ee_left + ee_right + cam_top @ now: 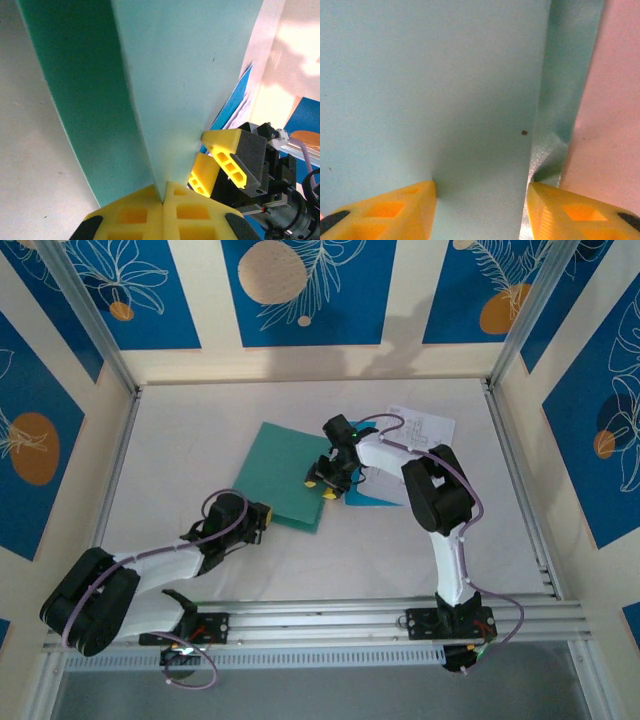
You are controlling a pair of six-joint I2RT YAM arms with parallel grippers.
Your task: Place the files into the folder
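The folder (285, 475) is plain teal-green. One sheet (375, 497) bright blue, the paper (428, 426) white with fine black print. Wall panels (300, 290) blue, leaf-patterned.

Folder (288, 478) mid-desk (190, 430), sheets to its right.
The plain sheet (378, 498) lies just right of the folder, with the printed sheets (425, 426) farther right and behind. The left pincer (163, 192) clamps the folder's near edge; the right pincer (322, 486) sits at its right edge.

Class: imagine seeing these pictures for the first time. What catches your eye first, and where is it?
The teal folder at the table's middle stands out, its near edge pinched in the shut left claw. The right claw hangs open at its right edge, beside a blue sheet and white paper.
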